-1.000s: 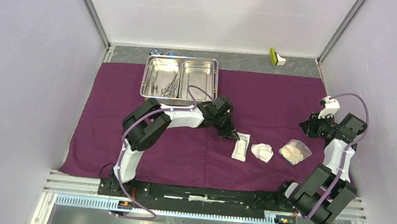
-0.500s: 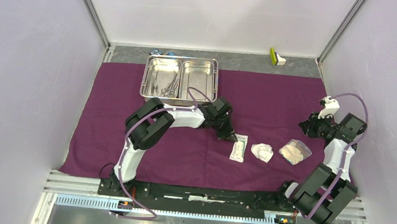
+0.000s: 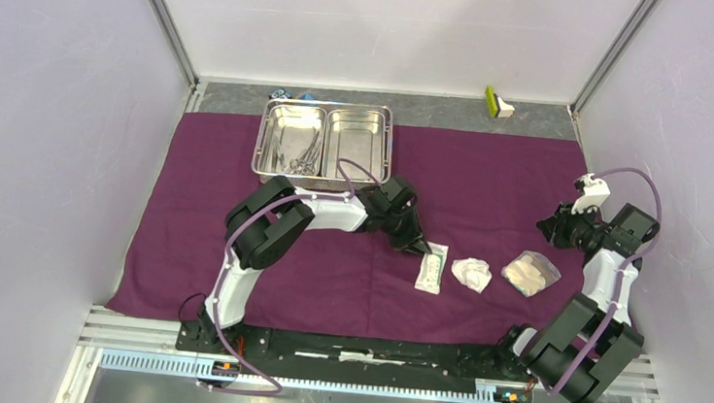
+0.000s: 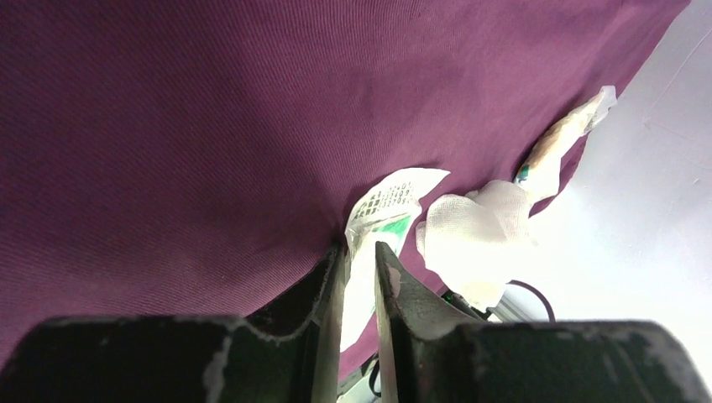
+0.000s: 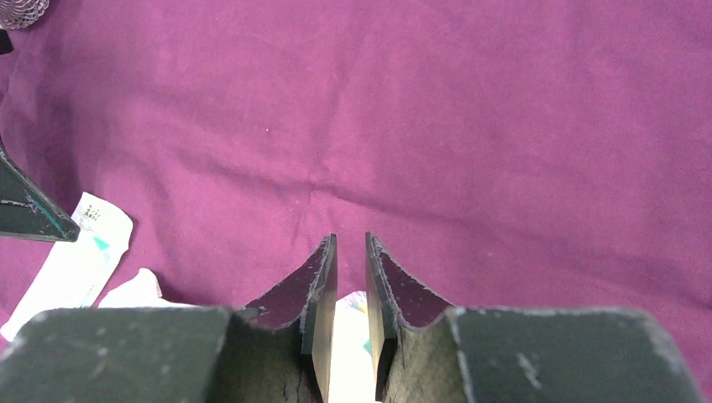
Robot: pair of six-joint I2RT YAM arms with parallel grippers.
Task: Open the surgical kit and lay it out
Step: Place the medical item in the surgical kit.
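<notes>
The purple cloth wrap point(image 3: 235, 210) lies spread flat on the table. At its far edge stands the steel tray point(image 3: 387, 146), with forceps and tweezers point(image 3: 301, 153) in its left compartment. A white sealed packet point(image 3: 432, 269) lies mid-cloth, a gauze wad point(image 3: 471, 273) to its right, then a clear-wrapped gauze pack point(image 3: 531, 272). My left gripper point(image 3: 419, 250) sits low at the packet's far end, jaws slightly open, and the packet's point(image 4: 388, 206) edge shows in the gap of the gripper point(image 4: 358, 249). My right gripper point(image 3: 551, 228) hovers beyond the gauze pack. Nothing is held between the narrowly open jaws of the right gripper point(image 5: 350, 239).
A small green-and-white object point(image 3: 496, 102) sits on the bare table at the back right. Small blue and black items point(image 3: 291, 93) lie behind the tray. Walls close in on both sides, and a metal rail point(image 3: 370, 344) runs along the near edge.
My left gripper went from shut on the packet's end to slightly open, and the packet settled a little toward the near left. The right arm stayed still.
</notes>
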